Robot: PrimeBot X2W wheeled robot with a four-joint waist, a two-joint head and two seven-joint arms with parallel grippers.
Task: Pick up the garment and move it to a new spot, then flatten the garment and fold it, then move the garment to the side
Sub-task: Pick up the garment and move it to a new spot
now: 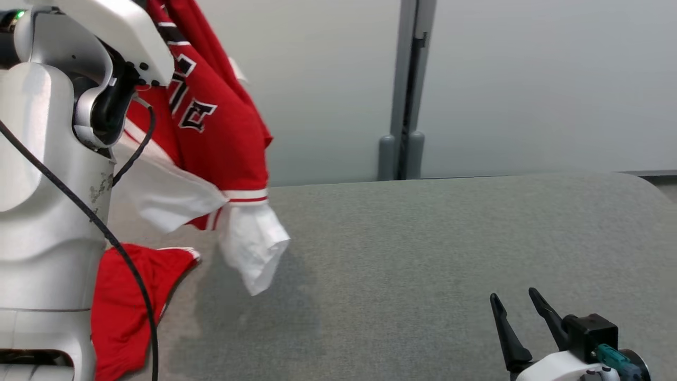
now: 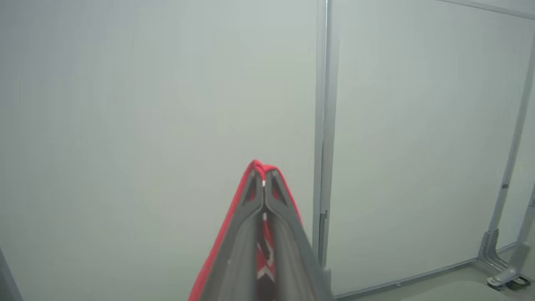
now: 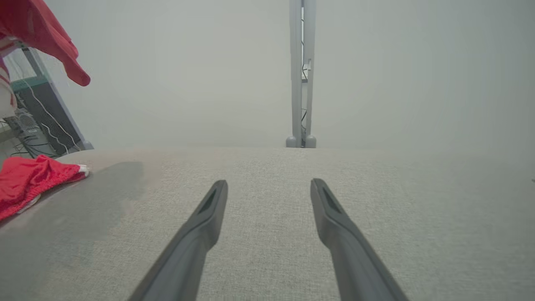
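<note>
The garment (image 1: 222, 127) is clamped in the closed left gripper (image 2: 264, 175) above the table (image 1: 423, 254); the right gripper (image 1: 514, 294) is held spread, empty, over it.

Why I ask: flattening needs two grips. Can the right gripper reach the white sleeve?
Probably yes: the right gripper is open, and only bare table lies between it and the white sleeve of the garment the left gripper holds.

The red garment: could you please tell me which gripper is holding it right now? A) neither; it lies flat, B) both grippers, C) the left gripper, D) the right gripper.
C: the left gripper is shut on a red fold of the garment, which hangs over the table, while the right gripper stands open and empty.
</note>
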